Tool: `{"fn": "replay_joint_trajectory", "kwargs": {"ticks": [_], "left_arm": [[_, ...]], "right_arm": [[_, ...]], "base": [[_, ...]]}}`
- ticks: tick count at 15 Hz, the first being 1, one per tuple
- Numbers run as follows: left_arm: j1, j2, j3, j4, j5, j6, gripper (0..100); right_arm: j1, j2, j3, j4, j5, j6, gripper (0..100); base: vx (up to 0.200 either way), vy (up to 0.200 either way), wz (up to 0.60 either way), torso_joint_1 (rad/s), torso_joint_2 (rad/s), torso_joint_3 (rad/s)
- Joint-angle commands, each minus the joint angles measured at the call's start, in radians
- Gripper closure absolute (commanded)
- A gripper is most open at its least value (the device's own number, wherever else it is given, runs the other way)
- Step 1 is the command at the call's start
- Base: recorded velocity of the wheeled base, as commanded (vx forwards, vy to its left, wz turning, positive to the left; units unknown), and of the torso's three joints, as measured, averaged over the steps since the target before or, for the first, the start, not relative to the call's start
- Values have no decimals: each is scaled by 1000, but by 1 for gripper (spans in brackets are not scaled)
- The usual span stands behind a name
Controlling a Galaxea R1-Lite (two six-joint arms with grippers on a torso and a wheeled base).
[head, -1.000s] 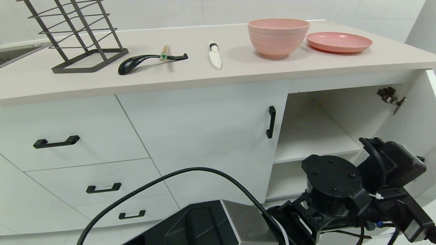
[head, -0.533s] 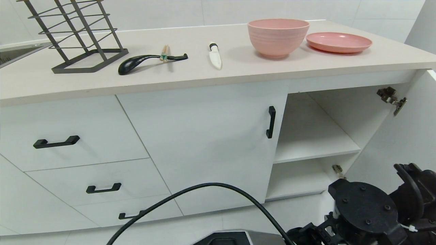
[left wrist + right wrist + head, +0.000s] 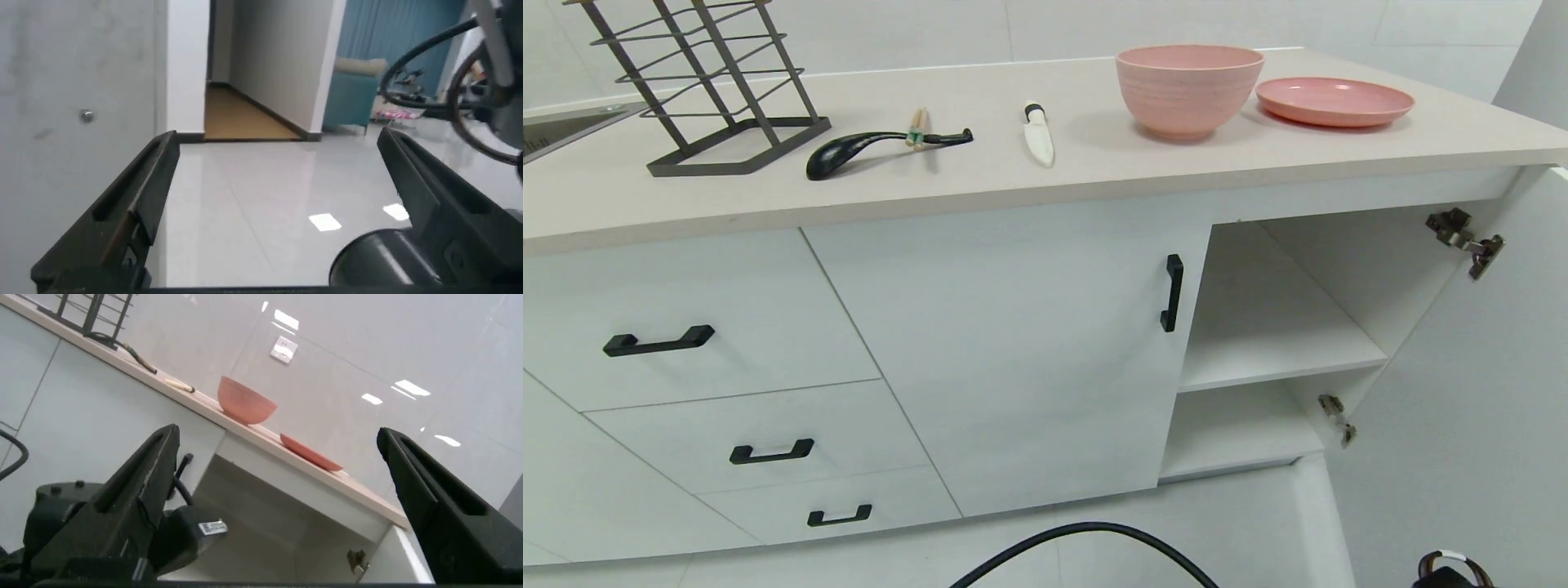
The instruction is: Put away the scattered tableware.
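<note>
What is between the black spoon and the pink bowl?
In the head view, a small white knife lies on the counter between the black spoon and the pink bowl. Chopsticks lie at the spoon's handle.

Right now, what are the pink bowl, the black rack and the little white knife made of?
The pink bowl looks like matte plastic or a fibre blend: dull surface, faint ridges, no glassy shine. The black rack seems to be painted metal wire, with thin straight bars. The white knife may be ceramic or in a plastic sheath; I cannot tell which.
</note>
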Motion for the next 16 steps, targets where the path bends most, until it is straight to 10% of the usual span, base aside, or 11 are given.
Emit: {"fn": "replay_joint_trajectory", "kwargs": {"ticks": [1,2,5,11,13,16], "left_arm": [[-3,2,-2,-30,-2,-25,0],[17,-43,-2,-88,-2,-73,0],[120,-201,182,-134,0,-71,0],[267,-617,1010,-355,0,-65,0],[396,-816,1213,-355,-8,50,0],[503,-1114,1440,-355,-17,73,0]], "right_arm": [[0,5,0,-1,1,-1,0],[0,5,0,-1,1,-1,0],[0,5,0,0,1,-1,0],[0,5,0,39,-1,1,0],[0,5,0,53,-1,2,0],[0,5,0,92,-1,2,0]], "base": [[0,0,0,0,0,0],[0,0,0,0,0,0],[0,0,0,0,0,0],[0,0,0,0,0,0],[0,0,0,0,0,0],[0,0,0,0,0,0]]}}
